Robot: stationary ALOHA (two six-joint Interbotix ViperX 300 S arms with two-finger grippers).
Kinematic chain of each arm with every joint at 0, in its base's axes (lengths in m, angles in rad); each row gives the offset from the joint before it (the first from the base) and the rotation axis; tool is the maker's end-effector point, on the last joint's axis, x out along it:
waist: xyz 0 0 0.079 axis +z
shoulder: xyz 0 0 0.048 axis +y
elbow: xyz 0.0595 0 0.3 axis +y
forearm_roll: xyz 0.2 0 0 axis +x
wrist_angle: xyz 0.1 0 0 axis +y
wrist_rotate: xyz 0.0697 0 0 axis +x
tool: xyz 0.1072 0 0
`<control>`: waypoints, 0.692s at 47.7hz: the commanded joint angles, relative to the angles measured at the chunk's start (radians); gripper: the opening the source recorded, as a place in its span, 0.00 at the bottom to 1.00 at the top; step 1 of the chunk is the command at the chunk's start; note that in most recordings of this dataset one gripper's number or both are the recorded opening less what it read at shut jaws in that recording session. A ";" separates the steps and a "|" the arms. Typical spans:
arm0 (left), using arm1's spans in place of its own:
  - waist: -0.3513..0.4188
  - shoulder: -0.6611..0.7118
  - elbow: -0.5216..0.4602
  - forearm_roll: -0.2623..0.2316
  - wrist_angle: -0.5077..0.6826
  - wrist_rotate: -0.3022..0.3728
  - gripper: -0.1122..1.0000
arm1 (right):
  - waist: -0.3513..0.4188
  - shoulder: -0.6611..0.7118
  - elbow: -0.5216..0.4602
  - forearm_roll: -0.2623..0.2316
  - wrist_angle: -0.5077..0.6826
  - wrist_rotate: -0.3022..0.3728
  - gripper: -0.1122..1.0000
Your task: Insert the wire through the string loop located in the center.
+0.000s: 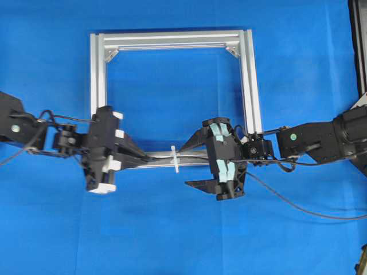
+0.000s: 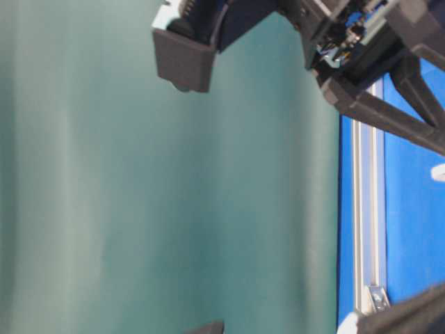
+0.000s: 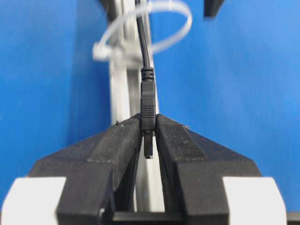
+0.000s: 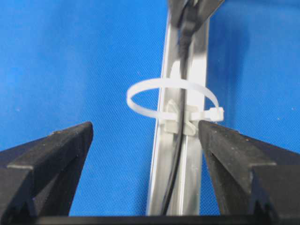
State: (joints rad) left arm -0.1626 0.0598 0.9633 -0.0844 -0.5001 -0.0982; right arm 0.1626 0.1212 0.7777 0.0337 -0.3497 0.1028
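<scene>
Wire (image 3: 148,101) through string loop (image 4: 171,96), left hand (image 3: 148,136) gripping plug (no writing legible)

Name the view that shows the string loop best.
The right wrist view: the string loop appears whole and sharp, ringing the wire. The left wrist view blurs it, overhead shows a white strip, and the table-level view shows none.

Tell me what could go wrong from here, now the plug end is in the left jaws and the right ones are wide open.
1. The wire runs through the string loop, held only by the left gripper at the plug; a weak pinch could let it slide back out.
2. The open right gripper straddles the loop; closing or advancing could snag or bend it.
3. Pulling left might drag the trailing wire across the aluminium frame, possibly catching.
</scene>
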 commanded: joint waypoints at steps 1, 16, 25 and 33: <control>-0.002 -0.063 0.038 0.002 -0.006 -0.002 0.17 | 0.006 -0.040 -0.003 0.003 -0.006 0.000 0.81; -0.037 -0.229 0.225 0.002 -0.008 -0.006 0.17 | 0.006 -0.067 0.003 0.003 -0.003 0.000 0.80; -0.037 -0.348 0.333 0.002 -0.002 -0.011 0.17 | 0.006 -0.077 0.000 0.003 -0.003 0.002 0.80; -0.037 -0.457 0.422 0.002 0.009 -0.012 0.17 | 0.006 -0.075 -0.006 0.005 -0.003 0.002 0.81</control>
State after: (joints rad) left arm -0.1963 -0.3543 1.3652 -0.0844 -0.4893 -0.1104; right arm 0.1657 0.0721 0.7885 0.0353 -0.3482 0.1028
